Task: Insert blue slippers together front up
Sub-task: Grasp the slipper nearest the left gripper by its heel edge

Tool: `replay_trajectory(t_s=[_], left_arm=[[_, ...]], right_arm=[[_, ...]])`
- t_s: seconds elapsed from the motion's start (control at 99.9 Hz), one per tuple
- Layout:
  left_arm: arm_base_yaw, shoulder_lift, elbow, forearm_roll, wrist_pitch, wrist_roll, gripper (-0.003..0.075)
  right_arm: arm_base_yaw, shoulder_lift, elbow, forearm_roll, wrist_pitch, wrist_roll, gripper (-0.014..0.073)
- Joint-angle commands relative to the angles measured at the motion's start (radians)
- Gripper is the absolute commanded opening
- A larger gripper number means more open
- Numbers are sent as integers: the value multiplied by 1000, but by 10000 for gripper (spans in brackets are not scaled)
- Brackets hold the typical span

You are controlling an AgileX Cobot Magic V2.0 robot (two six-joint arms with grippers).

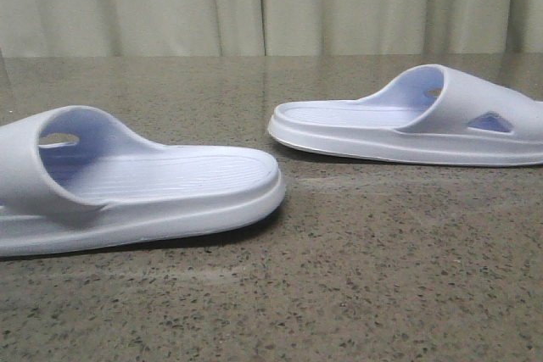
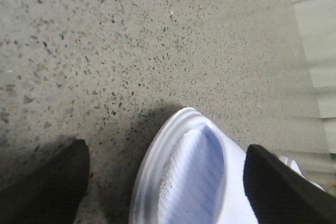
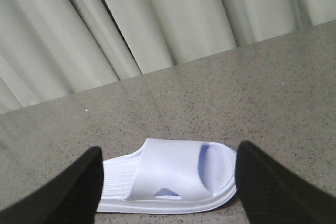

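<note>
Two pale lavender-blue slippers lie sole-down and apart on the speckled stone table (image 1: 339, 294). The left slipper (image 1: 136, 184) lies near the front left, its strap at the left edge of the front view. The right slipper (image 1: 416, 120) lies farther back on the right, its strap to the right. Neither gripper shows in the front view. My left gripper (image 2: 165, 150) is open, and a rounded end of a slipper (image 2: 189, 182) lies between its black fingers (image 2: 52, 187). My right gripper (image 3: 169, 150) is open and empty, with the other slipper (image 3: 168, 174) seen whole beyond its fingers (image 3: 278, 187).
A pale pleated curtain (image 1: 271, 2) hangs behind the table's far edge and also shows in the right wrist view (image 3: 157, 19). Bare tabletop lies between and in front of the slippers.
</note>
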Motion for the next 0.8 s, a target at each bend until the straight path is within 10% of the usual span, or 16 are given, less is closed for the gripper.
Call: replay_trajectory(t_s=[0.0,0.791], left_arm=[[-5,26,-24,-10,-19,2,536],[-5,34,-24,-229,19,188,507]], right_arm=[[-4,21,-37,6,-89,-3,456],[-4,21,-37,6,-112,-3,456]])
